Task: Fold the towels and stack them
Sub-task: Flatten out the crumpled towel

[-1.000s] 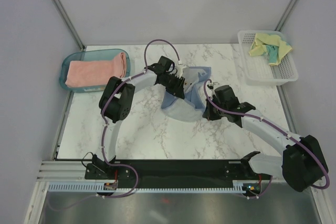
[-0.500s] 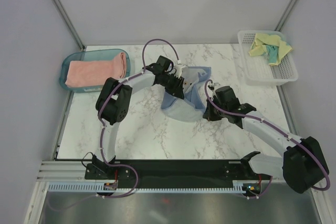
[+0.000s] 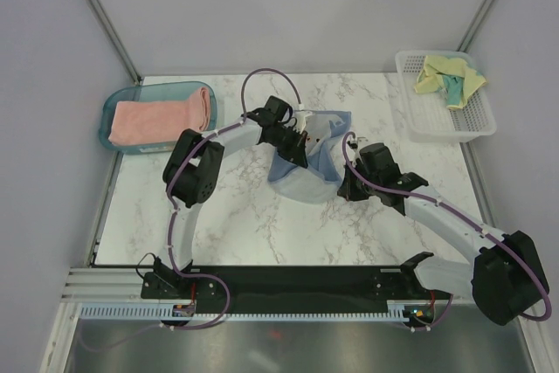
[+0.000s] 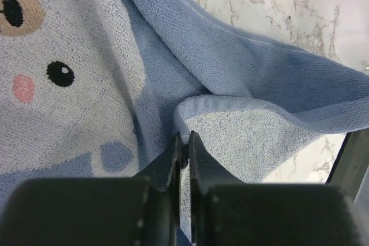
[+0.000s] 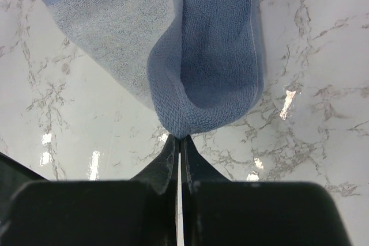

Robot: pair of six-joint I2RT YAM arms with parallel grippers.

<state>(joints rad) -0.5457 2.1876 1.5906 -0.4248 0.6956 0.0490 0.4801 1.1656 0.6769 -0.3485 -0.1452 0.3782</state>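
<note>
The light blue towel lies bunched in the middle of the marble table. My left gripper is shut on a folded edge of it; the towel's printed face shows in the left wrist view. My right gripper is shut on the towel's near right corner, just above the table. The salmon-pink towel lies folded in the teal tray at the left. The pale yellow towel with a teal panel lies crumpled in the white mesh basket at the back right.
Grey walls with metal posts close in the table at the left, back and right. Bare marble lies between the towel and the arm bases. The left arm's purple cable loops above the towel.
The left gripper has closed and the right one stays shut on the blue towel. The left arm's elbow has shifted slightly; the right gripper has stayed in place. The towel's shape is almost the same.
</note>
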